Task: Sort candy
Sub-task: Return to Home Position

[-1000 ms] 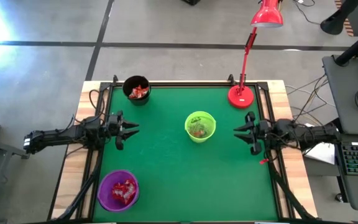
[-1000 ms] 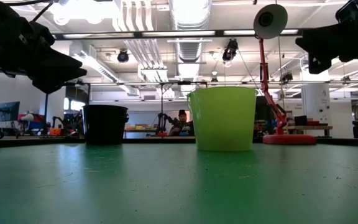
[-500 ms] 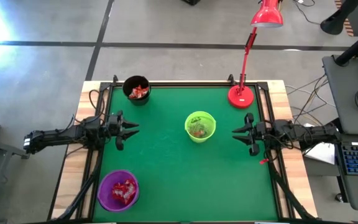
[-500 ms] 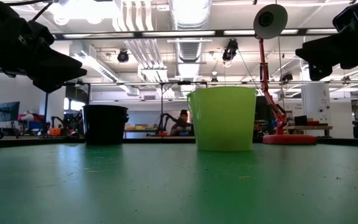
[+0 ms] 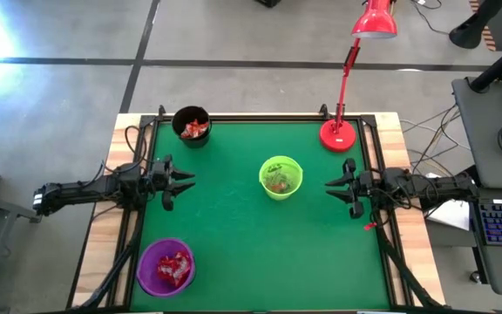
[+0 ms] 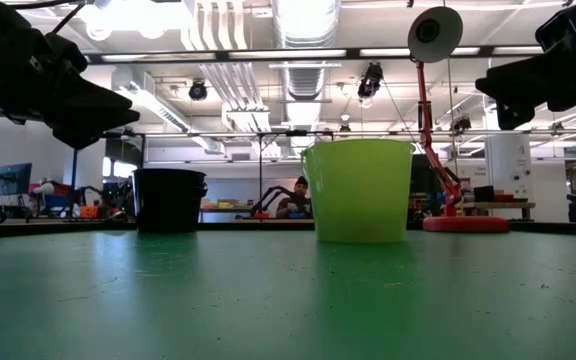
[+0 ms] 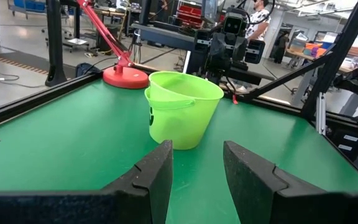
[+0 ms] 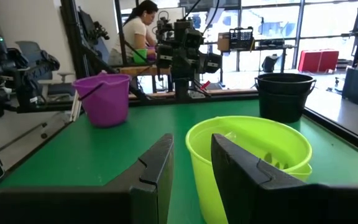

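the rectangular table [image 5: 234, 227], covered in green and bordered in light wood, carries three buckets and a lamp. the dark left arm [image 5: 85, 190] reaches in from the left edge and lies low and level. the dark right arm [image 5: 425, 185] reaches in from the right edge in the same posture. the two arms point at each other across the middle of the table.

the left gripper [image 5: 174, 181] hovers just inside the left edge; in the left wrist view its fingers [image 7: 154, 180] stand apart with nothing between them. the right gripper [image 5: 340, 185] hovers just inside the right edge; its fingers [image 8: 157, 171] are also spread and hold nothing.

the red desk lamp [image 5: 337, 134] stands with its round base in the corner on the right arm's side.

the round purple plastic bucket [image 5: 151, 262] sits in the corner on the left arm's side, at the edge away from the lamp. the lime-green plastic bucket [image 5: 291, 167] stands upright near the table's centre, between the two grippers and nearer the right one, touching neither. the black plastic bucket [image 5: 181, 118] sits in the corner on the left arm's side, along the lamp's edge.

the candy [image 5: 173, 267] lies inside the buckets: red-wrapped pieces in the purple and black ones, a pale mixed heap in the green one.
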